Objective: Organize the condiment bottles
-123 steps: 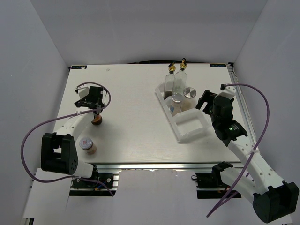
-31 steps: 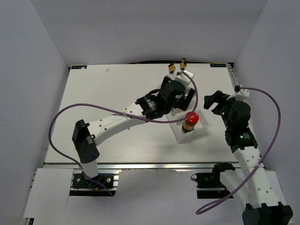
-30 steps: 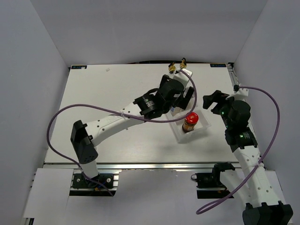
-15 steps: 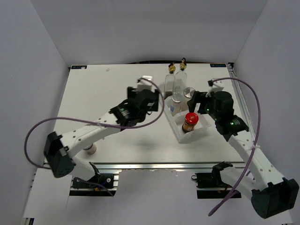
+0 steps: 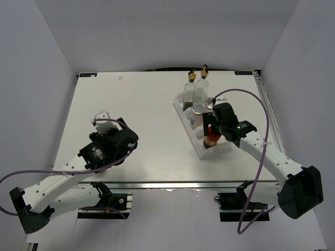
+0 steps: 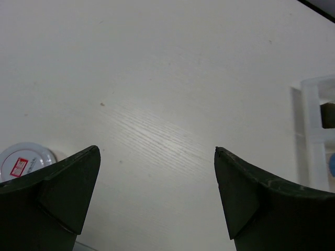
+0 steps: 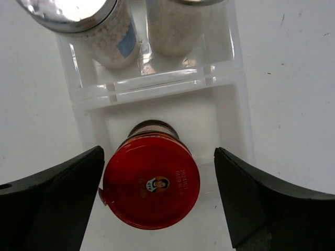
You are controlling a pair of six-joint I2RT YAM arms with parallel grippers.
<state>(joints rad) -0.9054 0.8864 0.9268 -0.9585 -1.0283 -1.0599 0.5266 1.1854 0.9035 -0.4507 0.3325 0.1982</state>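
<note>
Red-capped brown jar [image 7: 152, 180] (small logo on top) stands upright in white tray [image 7: 220, 117].

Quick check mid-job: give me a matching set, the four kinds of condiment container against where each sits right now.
Things:
1. red-capped brown jar
2. silver-lidded cylinders
3. gold-spouted glass bottles
4. pale-lidded jar

Places:
A. on the bare table, outside the tray
B. the tray's far compartment
C. the tray's near compartment
D. the tray's middle compartment

Pairs: 1-C, 2-D, 3-B, 4-A
</note>
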